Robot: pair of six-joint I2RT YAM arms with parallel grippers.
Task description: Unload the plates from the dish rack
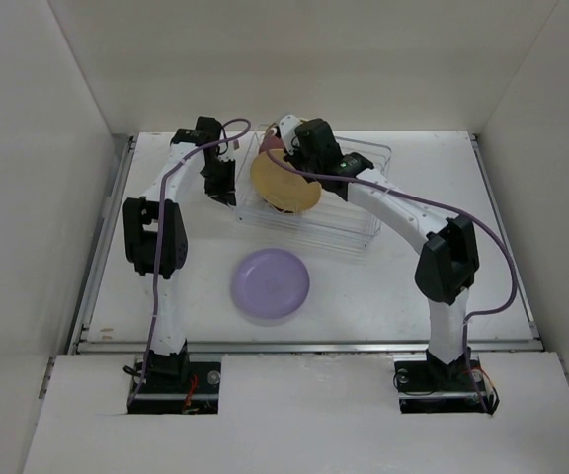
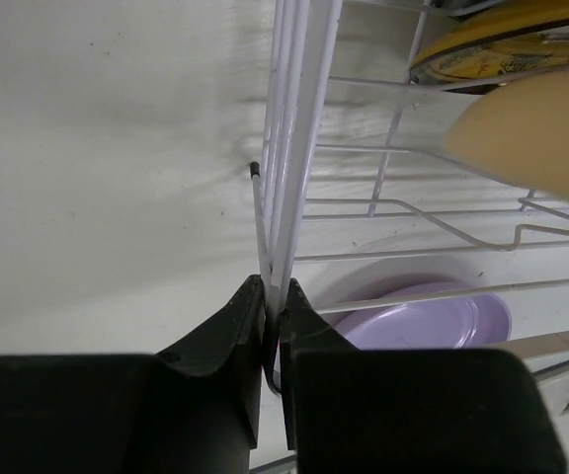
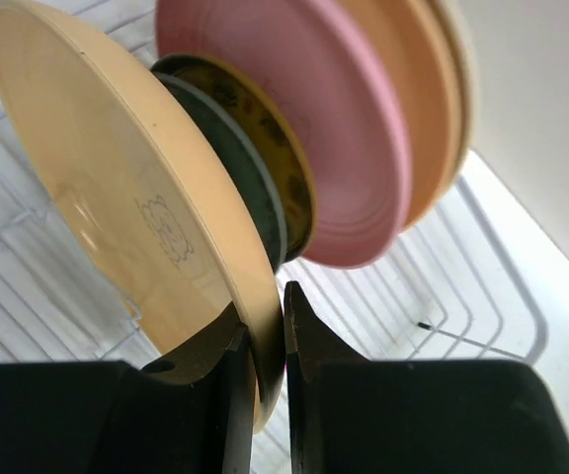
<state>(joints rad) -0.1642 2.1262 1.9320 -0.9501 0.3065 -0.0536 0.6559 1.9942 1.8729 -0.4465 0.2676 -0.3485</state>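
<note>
Pinching pale yellow plate (image 3: 117,197) rim, right gripper (image 3: 266,311); left gripper (image 2: 273,296) clamps dish rack (image 2: 294,118) wire.

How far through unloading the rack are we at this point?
Done: one lavender plate lies flat on the table. In hand: the right pincer is shut on the rim of the pale yellow plate, not yet clear of the dish rack; the left pincer clamps a rack wire. Left: the dark patterned plate, the pink plate and more behind it.
</note>
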